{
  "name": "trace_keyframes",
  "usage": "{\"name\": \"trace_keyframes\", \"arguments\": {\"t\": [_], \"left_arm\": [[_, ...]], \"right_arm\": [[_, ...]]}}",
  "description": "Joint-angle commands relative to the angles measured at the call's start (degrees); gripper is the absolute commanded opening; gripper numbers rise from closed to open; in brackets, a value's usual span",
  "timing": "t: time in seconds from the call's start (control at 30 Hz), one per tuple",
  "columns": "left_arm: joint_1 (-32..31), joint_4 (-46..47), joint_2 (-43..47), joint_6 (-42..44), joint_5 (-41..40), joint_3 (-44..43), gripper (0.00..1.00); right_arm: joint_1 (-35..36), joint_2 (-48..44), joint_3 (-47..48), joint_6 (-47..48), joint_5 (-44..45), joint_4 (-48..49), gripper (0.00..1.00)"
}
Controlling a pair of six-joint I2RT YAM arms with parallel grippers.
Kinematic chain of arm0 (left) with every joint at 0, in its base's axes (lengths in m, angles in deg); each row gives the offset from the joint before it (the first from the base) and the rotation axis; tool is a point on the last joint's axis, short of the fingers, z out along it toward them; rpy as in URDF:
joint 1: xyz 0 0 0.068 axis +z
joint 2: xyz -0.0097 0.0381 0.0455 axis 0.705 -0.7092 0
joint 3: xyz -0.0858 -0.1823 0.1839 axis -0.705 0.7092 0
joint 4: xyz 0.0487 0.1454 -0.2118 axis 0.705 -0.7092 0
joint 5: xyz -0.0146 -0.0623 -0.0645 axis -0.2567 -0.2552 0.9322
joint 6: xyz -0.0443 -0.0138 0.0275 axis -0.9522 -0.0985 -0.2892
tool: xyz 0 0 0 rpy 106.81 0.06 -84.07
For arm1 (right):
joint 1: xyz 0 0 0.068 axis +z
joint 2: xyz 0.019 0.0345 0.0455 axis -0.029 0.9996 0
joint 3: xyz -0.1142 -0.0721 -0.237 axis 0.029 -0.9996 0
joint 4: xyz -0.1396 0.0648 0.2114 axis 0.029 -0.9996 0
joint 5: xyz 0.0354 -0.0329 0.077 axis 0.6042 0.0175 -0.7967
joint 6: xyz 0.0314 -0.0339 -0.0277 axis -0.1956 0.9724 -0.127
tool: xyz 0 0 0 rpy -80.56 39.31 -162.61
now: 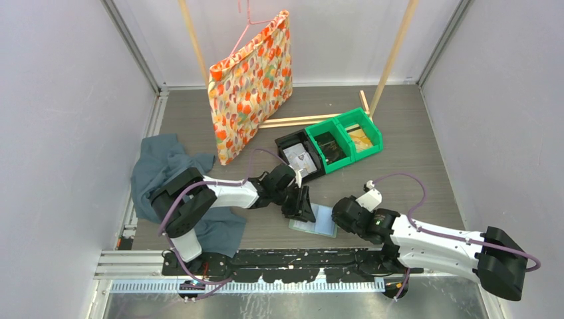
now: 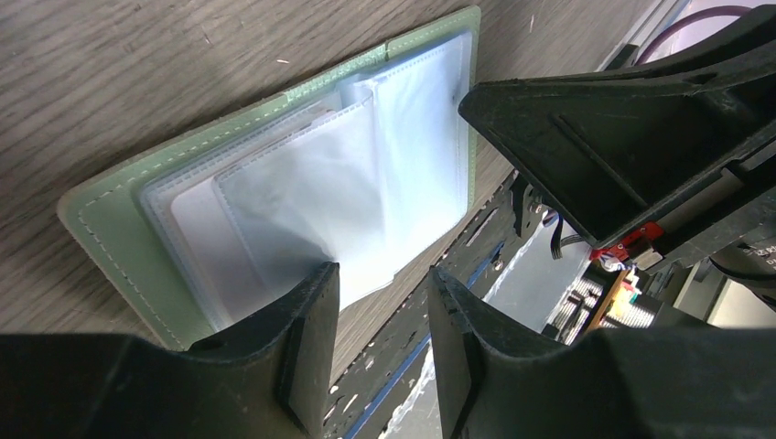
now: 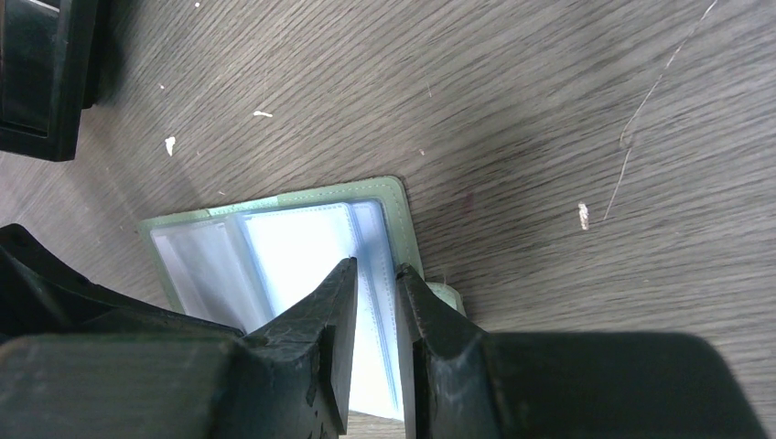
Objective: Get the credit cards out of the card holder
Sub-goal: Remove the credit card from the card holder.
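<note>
The card holder (image 1: pixel 318 220) lies open and flat on the wooden table near the front edge, sage-green cover down and pale clear sleeves (image 2: pixel 366 174) up. One sleeve is curled up in the left wrist view. I cannot make out credit cards inside the sleeves. My left gripper (image 1: pixel 302 206) (image 2: pixel 382 273) hovers open at the holder's near-left edge, nothing between its fingers. My right gripper (image 1: pixel 340 216) (image 3: pixel 376 267) stands tip-down on the holder's (image 3: pixel 274 247) right edge. Its jaws are narrowly apart, with the sleeves showing through the gap.
A black bin (image 1: pixel 299 156) holding flat card-like items and two green bins (image 1: pixel 349 139) stand behind the holder. A dark teal cloth (image 1: pixel 163 166) lies at the left under the left arm. A patterned bag (image 1: pixel 249 86) hangs at the back by wooden sticks (image 1: pixel 299 121).
</note>
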Motion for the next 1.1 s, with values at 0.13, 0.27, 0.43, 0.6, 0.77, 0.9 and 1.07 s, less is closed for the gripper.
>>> {"name": "trace_keyframes", "arguments": {"t": [0.13, 0.27, 0.43, 0.6, 0.77, 0.9, 1.07], "left_arm": [[-0.43, 0.97, 0.79, 0.15, 0.35, -0.55, 0.42], [-0.42, 0.67, 1.58, 0.19, 0.16, 0.0, 0.42], [-0.34, -0.85, 2.07, 0.97, -0.73, -0.42, 0.42], [-0.33, -1.78, 2.59, 1.47, -1.26, -0.67, 0.42], [-0.34, -3.42, 3.2, 2.16, -2.14, -0.74, 0.41], [-0.34, -3.43, 3.14, 2.09, -2.43, -0.69, 0.41], [-0.33, -3.43, 3.35, 2.08, -2.69, -0.52, 0.41]], "right_arm": [[-0.13, 2.14, 0.98, 1.23, -0.42, -3.48, 0.27], [-0.09, 1.83, 1.03, 1.31, -0.38, -3.61, 0.27], [-0.14, 1.84, 0.81, 1.24, -0.52, -3.68, 0.27], [-0.14, 1.66, 0.56, 1.12, -0.61, -3.72, 0.27], [-0.1, 1.71, 0.52, 1.19, -0.66, -3.53, 0.27], [-0.15, 1.94, 0.55, 1.31, -0.66, -3.42, 0.27], [-0.12, 2.12, 0.57, 1.43, -0.91, -3.43, 0.27]]}}
